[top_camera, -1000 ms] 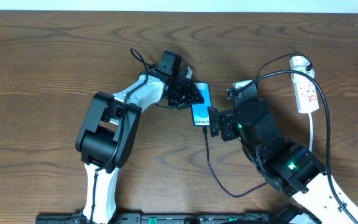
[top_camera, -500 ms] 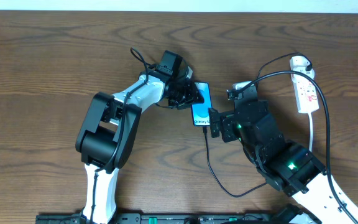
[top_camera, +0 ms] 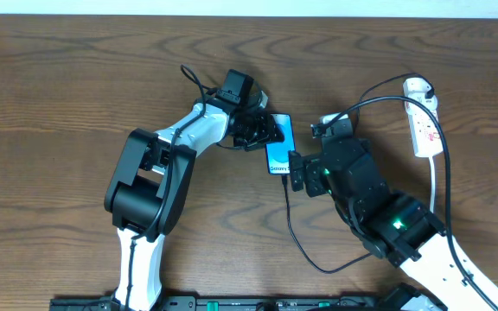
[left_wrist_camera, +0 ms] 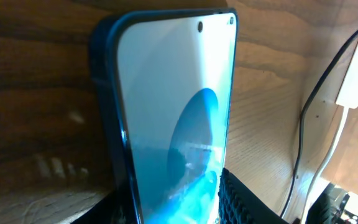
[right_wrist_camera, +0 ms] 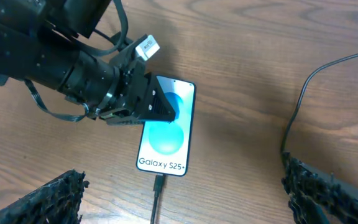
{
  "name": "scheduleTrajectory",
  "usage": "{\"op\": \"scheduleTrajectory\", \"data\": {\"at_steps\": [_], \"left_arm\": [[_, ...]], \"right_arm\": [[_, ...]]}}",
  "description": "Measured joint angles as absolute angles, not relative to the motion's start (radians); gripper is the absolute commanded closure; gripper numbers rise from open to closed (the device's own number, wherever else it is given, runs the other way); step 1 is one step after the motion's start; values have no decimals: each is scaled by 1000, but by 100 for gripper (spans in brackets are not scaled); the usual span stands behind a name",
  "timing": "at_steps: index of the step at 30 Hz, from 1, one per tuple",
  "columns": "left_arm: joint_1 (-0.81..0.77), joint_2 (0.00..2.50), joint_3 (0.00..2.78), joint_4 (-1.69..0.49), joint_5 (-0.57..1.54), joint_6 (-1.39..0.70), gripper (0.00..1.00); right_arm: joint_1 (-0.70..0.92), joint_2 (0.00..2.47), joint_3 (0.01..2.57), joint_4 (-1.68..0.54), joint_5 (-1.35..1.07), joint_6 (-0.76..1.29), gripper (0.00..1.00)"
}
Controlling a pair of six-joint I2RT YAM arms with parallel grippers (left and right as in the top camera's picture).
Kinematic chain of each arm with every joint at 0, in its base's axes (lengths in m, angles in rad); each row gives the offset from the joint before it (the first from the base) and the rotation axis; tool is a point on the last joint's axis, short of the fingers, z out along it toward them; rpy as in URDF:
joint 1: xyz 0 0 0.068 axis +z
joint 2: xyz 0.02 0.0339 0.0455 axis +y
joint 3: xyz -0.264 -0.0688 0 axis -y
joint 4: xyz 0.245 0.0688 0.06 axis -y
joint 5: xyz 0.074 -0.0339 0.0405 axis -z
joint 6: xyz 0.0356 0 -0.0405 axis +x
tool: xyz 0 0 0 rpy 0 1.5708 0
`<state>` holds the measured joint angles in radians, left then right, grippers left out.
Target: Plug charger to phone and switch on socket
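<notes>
Phone [right_wrist_camera: 165,140]: flat on table [top_camera: 59,86], centre. Left gripper [right_wrist_camera: 157,109]: straddles its 12 o'clock end; whether it is gripping cannot be told. Charger [right_wrist_camera: 158,184]: plug meets the 6 o'clock edge, seating unclear. Right gripper [top_camera: 294,171]: spread wide, empty. Socket [top_camera: 426,130]: 2 o'clock, switches illegible.

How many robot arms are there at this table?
2. The left arm reaches from the lower left to the phone's top end; the right arm comes from the lower right, ending beside its bottom end.
</notes>
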<state>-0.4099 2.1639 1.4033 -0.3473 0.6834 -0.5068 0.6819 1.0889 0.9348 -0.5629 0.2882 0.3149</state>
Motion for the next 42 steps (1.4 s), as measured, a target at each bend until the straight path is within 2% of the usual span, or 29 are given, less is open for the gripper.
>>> {"op": "scheduleTrajectory", "data": {"at_steps": [25, 36, 42], "left_arm": [[-410, 2171, 1399, -307, 732, -284, 57], [-410, 2171, 1399, -307, 730, -294, 57], [-416, 2168, 1402, -308, 685, -418, 57]], "right_arm": [[682, 1100, 935, -564, 288, 315, 1], [682, 1100, 935, -564, 288, 315, 1], [682, 1100, 935, -564, 288, 315, 1]]}}
